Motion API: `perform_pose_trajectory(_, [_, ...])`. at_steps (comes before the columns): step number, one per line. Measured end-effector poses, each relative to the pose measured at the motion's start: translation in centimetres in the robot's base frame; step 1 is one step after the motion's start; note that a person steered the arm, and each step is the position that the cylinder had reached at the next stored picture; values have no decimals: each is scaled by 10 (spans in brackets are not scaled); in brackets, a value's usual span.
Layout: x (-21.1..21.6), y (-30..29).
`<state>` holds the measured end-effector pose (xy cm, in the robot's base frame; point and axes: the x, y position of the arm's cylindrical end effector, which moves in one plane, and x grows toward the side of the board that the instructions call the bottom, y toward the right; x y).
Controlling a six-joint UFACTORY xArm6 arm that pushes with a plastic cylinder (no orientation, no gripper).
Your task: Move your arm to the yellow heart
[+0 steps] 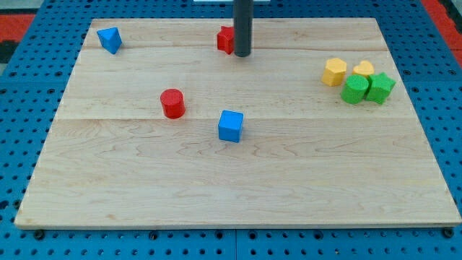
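- Tool state: the arm carries no grasping tool. It ends in a straight dark rod, so nothing can open or close and nothing is held. My tip (242, 55) rests near the view's top centre of the bench (216, 180).
- Tip contact: a red block (226, 39) sits just beside my tip on its left side, partly hidden by the rod; whether they touch cannot be told.
- Target location: the yellow heart (364, 69) lies near the view's right edge, in a tight cluster. A yellow block (334, 72) of angular shape is just to its left; two green blocks (355, 89) (380, 87) sit directly below it, apparently touching it.
- Governing relation: the target lies well apart from my tip, toward the view's right and only slightly lower. The required travel is judged to be almost purely rightward.
- Path: the direct line appears unobstructed until the angular yellow one, which stands nearest the approach.
- Uninvolved items: blue block (110, 40) at upper left, red cylinder (172, 103) and blue cube (231, 126) near centre.
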<state>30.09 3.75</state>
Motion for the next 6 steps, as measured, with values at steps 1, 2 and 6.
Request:
perform_pose_trajectory(1, [16, 24])
perform_pose_trajectory(2, [17, 15])
perform_pose_trajectory(6, [-22, 149])
